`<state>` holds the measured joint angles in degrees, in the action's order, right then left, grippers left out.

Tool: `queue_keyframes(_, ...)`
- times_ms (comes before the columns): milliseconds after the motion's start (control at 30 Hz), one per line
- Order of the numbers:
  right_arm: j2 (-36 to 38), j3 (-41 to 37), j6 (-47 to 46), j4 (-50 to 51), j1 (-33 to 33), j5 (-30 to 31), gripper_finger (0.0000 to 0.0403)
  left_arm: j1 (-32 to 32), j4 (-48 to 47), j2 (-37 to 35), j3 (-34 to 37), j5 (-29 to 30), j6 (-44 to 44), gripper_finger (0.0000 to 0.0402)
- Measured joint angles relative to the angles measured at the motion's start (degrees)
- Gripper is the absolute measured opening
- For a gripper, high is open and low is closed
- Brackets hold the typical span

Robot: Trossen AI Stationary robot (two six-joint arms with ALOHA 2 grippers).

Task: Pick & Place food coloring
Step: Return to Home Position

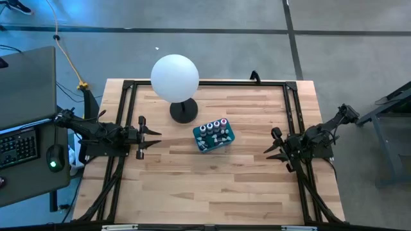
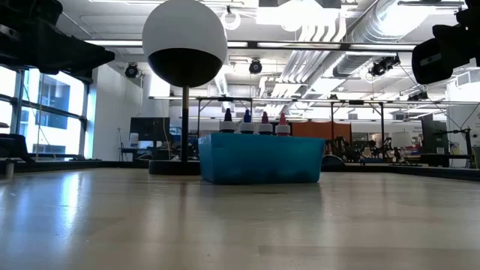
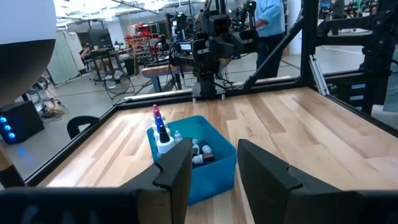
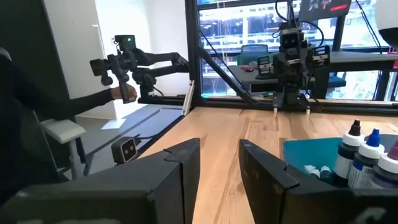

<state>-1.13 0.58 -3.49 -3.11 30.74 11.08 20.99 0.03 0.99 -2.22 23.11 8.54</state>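
The food coloring [image 1: 214,126] is a row of several tiny bottles with dark, blue and pink tops. They stand upright on the floor of a teal tray [image 1: 204,146] at the table's middle, along its far side. They also show in the low view [image 2: 255,124] and in both wrist views [image 3: 160,127] [image 4: 367,155]. My left gripper [image 1: 157,138] hangs level at the table's left edge, open, pointing at the tray. My right gripper [image 1: 268,146] hangs level at the right edge, open, also pointing toward the tray. Nothing is between the fingers of either gripper [image 3: 214,168] [image 4: 221,168].
A white globe lamp [image 1: 174,77] on a black round base [image 1: 183,111] stands just behind and left of the tray. A few small loose items [image 3: 202,152] lie in the tray. A black frame [image 1: 212,82] runs along the table's sides. A person's arm [image 4: 93,99] shows beyond the table.
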Motion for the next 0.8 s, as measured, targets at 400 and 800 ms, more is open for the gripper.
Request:
queue_keyframes(400, 0.0, 0.0, -0.56, 0.09, 0.0, -1.11, 0.0103, 0.0, 0.02, 0.0, 0.02, 0.02, -0.02, 0.0127)
queue_keyframes(800, -0.02, -0.02, -0.56, 0.15, 0.0, -1.17, 0.0103, 0.0, 0.02, -0.02, 0.04, 0.02, -0.02, 0.0127)
